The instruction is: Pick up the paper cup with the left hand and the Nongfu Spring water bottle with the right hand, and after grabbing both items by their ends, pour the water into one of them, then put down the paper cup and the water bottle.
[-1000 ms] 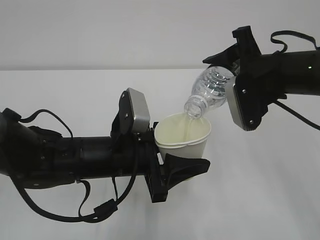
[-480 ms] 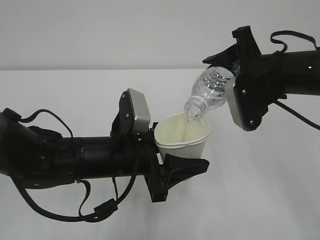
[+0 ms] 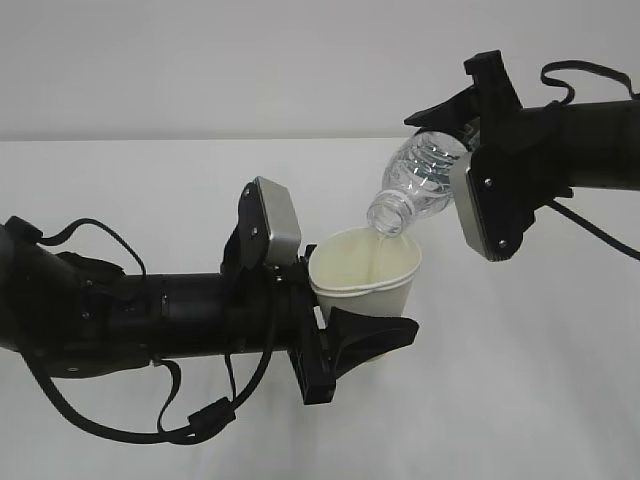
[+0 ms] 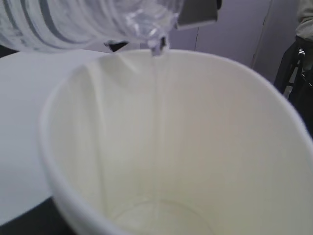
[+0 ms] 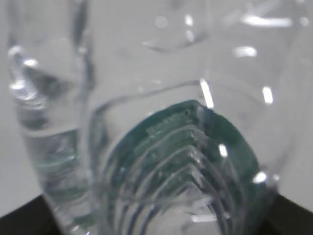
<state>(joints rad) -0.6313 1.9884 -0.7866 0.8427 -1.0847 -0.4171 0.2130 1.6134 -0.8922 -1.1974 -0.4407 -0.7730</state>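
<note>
Nongfu Spring water bottle (image 3: 425,175) tilted mouth-down at upper right, clamped in right hand (image 3: 480,150). Paper cup (image 3: 365,275) just below, centre, gripped by left hand (image 3: 345,335); thin water (image 4: 157,122) stream entering it.

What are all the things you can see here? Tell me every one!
cup: one, white outside, cream inside, held up over the table by the left gripper.
bottle: one, clear with a green label, tipped mouth-down above the cup, held by the right gripper.
water: one thin clear stream, running from the bottle's mouth into the cup.
table: one, white, under both arms.
left gripper: one, black, closed around the cup.
right gripper: one, black, closed around the bottle.
</note>
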